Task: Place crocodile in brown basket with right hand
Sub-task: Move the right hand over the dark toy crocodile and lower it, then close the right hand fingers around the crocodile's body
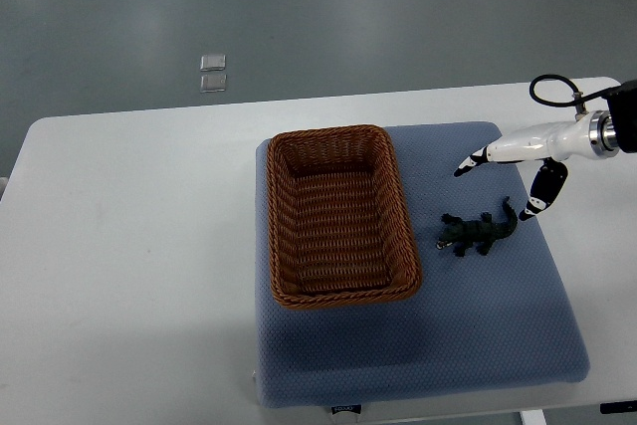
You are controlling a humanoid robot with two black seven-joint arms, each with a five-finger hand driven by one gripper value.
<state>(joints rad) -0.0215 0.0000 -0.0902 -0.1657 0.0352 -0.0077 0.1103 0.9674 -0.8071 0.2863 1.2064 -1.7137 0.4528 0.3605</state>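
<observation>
A white bench (129,246) carries a blue padded mat (478,335), and on the left part of that mat sits a brown wicker basket (282,216), rectangular, its long sides running from near to far, with nothing inside it. To the right of the basket, apart from its right wall, a small dark green crocodile (476,232) lies flat on the mat, its body angled so that one end points toward the basket and the other toward the far right. The right robot hand (503,176) comes in from the right edge on a white arm, with a black cable loop (553,90) showing above the wrist. Its white, black-tipped fingers (472,162) are spread and hold nothing: one reaches out to the left above the mat, another (542,191) hangs down just beside the far-right end of the crocodile. Beyond the bench, two small pale squares (213,73) lie on the grey floor (398,17).
</observation>
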